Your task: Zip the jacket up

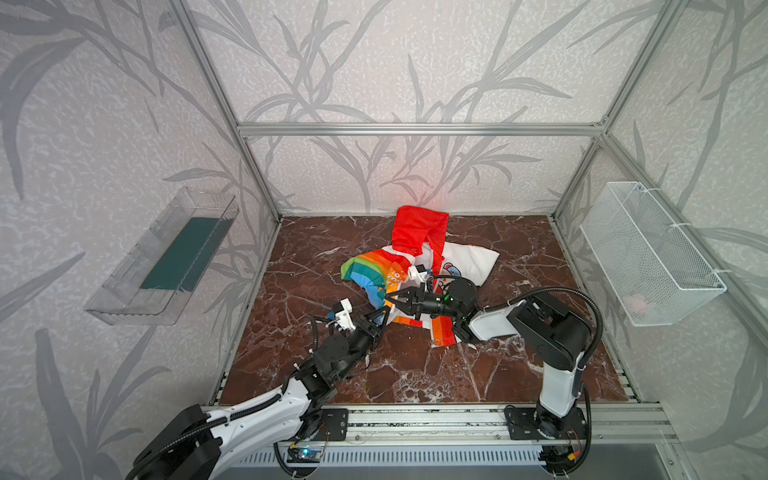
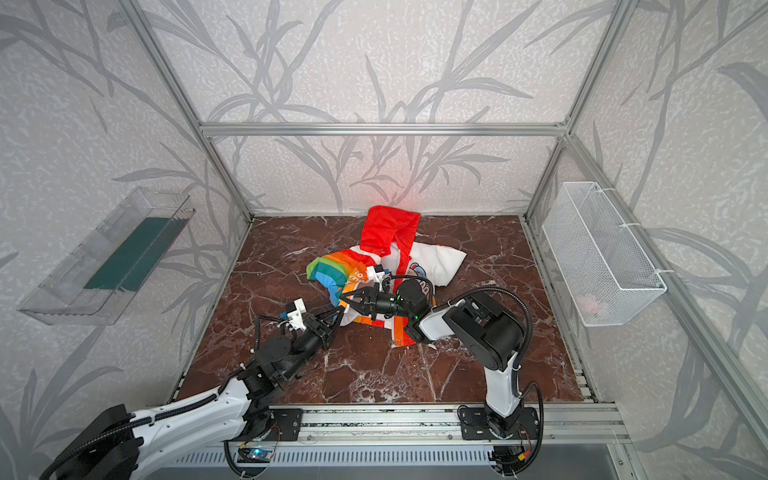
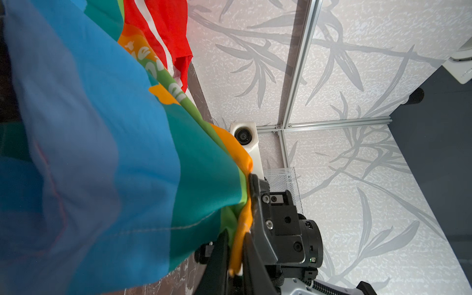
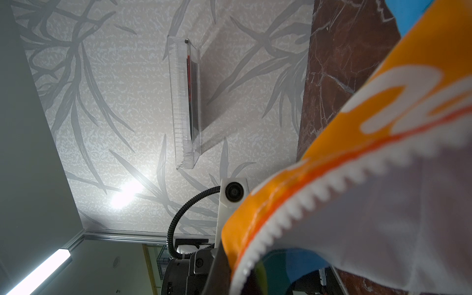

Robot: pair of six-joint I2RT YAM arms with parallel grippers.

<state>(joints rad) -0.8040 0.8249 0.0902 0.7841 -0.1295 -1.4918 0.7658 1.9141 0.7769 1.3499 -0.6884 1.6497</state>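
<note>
Hem gathered, zipper not yet joined!
Crumpled rainbow-and-white child's jacket with red hood [image 1: 438,249] sits on the brown marble tabletop [image 1: 415,374]. The right gripper [image 1: 388,297] clamps its orange hem, while the left gripper [image 1: 381,318] meets that edge, grip unclear. Next, likely: align the white zipper teeth [image 4: 306,194].

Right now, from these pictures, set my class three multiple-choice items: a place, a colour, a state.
1. The basket hangs: A on the left; B on the right; C at the back.
2. The hood is: A blue; B black; C red.
3. The right gripper is: A open; B shut on the jacket; C inside the basket.
Answers: 1 B, it shows at the right of both top views. 2 C, the cloth is plainly red. 3 B, its jaws clamp the jacket's edge in the left wrist view.
</note>
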